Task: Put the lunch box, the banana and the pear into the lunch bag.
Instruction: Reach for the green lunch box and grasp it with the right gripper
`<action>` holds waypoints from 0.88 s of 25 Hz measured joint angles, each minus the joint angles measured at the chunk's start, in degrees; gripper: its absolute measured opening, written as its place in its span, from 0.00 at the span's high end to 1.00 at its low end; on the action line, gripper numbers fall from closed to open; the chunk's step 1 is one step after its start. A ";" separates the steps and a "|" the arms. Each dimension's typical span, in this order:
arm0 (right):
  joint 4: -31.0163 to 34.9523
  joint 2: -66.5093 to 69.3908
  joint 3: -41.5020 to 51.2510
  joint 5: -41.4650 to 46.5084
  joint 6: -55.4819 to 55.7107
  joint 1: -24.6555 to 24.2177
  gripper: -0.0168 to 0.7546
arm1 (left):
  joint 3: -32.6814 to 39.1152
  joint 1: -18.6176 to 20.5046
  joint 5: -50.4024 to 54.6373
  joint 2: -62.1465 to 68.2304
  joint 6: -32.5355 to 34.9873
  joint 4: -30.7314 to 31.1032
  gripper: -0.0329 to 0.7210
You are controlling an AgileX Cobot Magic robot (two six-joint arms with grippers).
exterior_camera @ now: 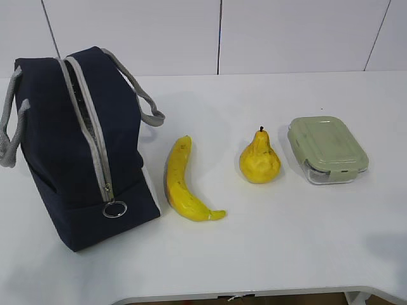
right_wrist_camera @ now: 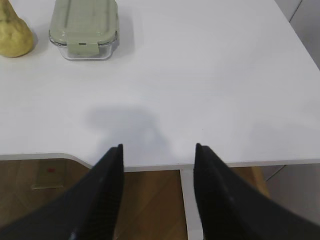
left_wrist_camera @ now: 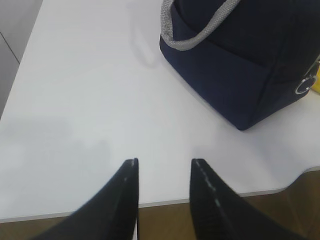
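Note:
The navy lunch bag (exterior_camera: 76,146) stands at the left of the white table, its grey zipper open with the ring pull (exterior_camera: 115,209) at the near end; it also shows in the left wrist view (left_wrist_camera: 245,60). The banana (exterior_camera: 182,181), the pear (exterior_camera: 259,159) and the lunch box (exterior_camera: 327,149) with its sage-green lid lie in a row to its right. The right wrist view shows the lunch box (right_wrist_camera: 84,27) and pear (right_wrist_camera: 14,32) far ahead. My left gripper (left_wrist_camera: 164,162) and right gripper (right_wrist_camera: 158,147) are open and empty over the table's near edge. Neither gripper shows in the exterior view.
The table's front edge (exterior_camera: 254,293) has a curved cut-out at the middle, with brown floor below (right_wrist_camera: 145,205). A white panelled wall stands behind the table. The bag's grey handles (exterior_camera: 147,108) hang to both sides.

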 joint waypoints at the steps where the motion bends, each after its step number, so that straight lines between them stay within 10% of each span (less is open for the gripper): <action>1: 0.00 0.00 0.00 0.00 0.00 0.00 0.47 | 0.00 0.00 0.00 0.00 0.00 0.00 0.64; 22: 0.00 0.00 0.00 0.00 0.00 0.00 0.47 | 0.00 0.10 0.00 0.00 0.00 -0.79 0.64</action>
